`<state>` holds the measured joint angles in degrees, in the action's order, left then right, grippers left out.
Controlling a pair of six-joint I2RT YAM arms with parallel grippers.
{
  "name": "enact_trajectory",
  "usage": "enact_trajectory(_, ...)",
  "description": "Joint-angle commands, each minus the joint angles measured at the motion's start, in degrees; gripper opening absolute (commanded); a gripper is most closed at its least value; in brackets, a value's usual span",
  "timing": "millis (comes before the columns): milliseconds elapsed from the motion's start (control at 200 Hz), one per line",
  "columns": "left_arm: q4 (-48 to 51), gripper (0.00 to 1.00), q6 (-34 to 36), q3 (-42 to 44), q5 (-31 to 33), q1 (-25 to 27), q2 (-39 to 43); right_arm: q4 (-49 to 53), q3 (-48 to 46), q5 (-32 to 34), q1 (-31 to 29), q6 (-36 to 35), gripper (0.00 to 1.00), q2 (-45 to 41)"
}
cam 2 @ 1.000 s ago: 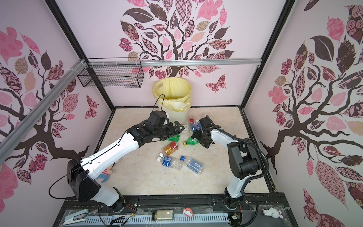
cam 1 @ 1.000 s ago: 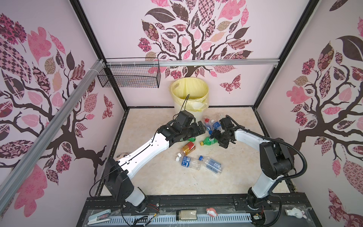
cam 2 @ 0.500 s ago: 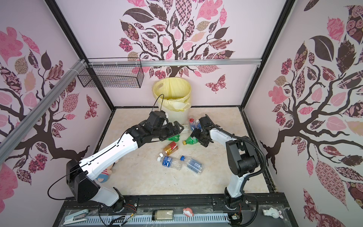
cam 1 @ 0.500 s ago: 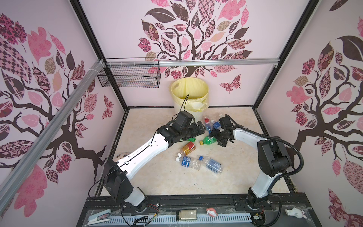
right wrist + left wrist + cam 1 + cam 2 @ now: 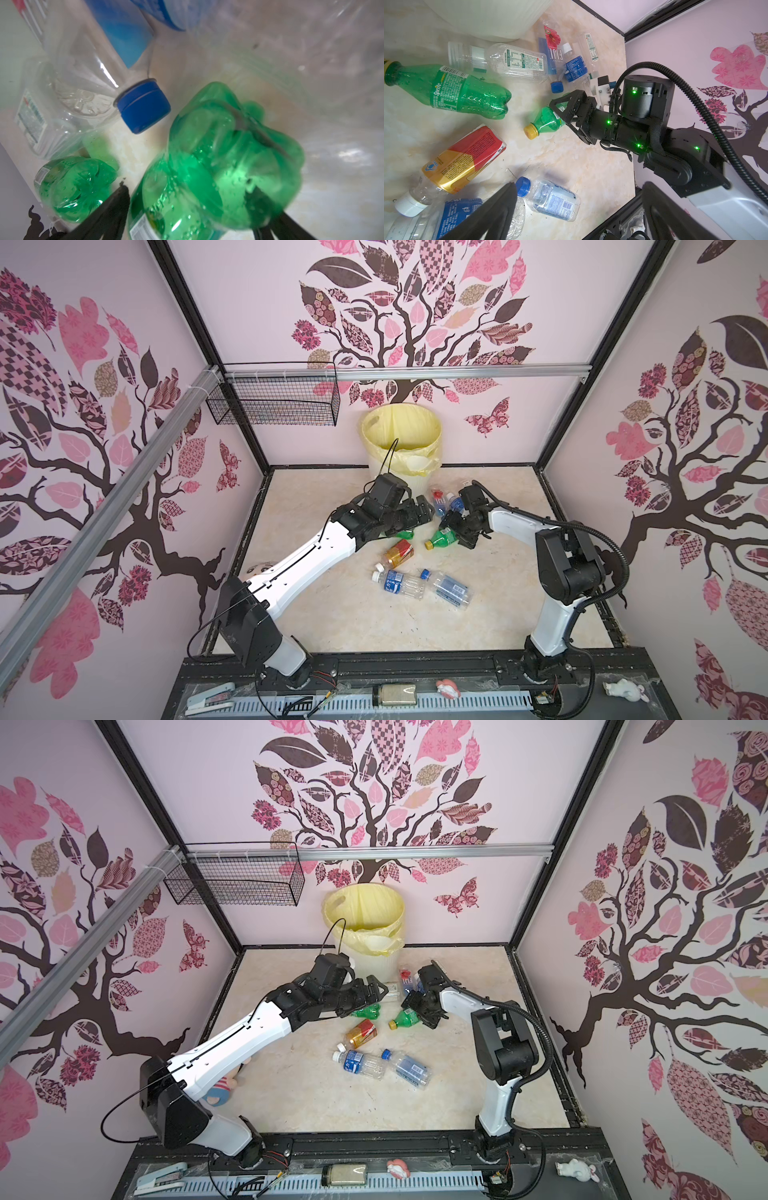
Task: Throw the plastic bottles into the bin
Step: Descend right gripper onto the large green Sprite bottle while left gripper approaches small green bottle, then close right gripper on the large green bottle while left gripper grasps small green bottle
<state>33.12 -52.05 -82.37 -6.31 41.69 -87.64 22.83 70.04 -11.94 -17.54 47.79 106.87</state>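
Observation:
The bin point(image 5: 401, 435) stands at the back wall, lined with a yellow bag. Several plastic bottles lie on the floor in front of it. My right gripper point(image 5: 451, 526) is open, low on the floor, one finger on each side of a green bottle with a yellow cap point(image 5: 548, 122); the wrist view shows that bottle point(image 5: 218, 145) filling the gap. My left gripper point(image 5: 424, 510) hangs open and empty above a second green bottle point(image 5: 405, 534). An amber bottle with a red label point(image 5: 397, 552) and two clear blue-labelled bottles point(image 5: 399, 583) point(image 5: 449, 588) lie nearer the front.
More clear bottles point(image 5: 444, 499) crowd the floor between the bin's foot and my right wrist. A black wire basket point(image 5: 274, 406) hangs on the rail at the back left. A soft toy point(image 5: 218, 1090) lies under my left arm. Walls close in on three sides.
My right gripper's fingers have drawn a little closer together around the green bottle with the yellow cap. The left arm has stayed where it was.

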Motion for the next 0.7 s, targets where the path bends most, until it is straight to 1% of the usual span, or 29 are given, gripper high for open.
enact_trajectory(0, 0.21, 0.97, 0.75, 1.24, -0.20, -0.27, -0.08, 0.64, -0.59, 1.00, 0.22, -0.04, 0.87, 1.32)
enact_trajectory(185, -0.38, 0.97, 0.36, 1.21, -0.71, -0.28, -0.77, 0.20, -2.07, 1.11, 0.66, -0.46, 0.83, 1.19)
enact_trajectory(410, 0.12, 0.97, 0.47, 0.21, -1.21, -0.30, -2.31, -0.51, -3.36, 0.61, 1.10, -0.52, 0.68, 0.39)
enact_trajectory(695, 0.08, 0.97, 0.06, -0.14, -2.20, -0.27, -3.42, 0.23, -4.89, 0.58, 1.28, -1.91, 0.65, -2.99)
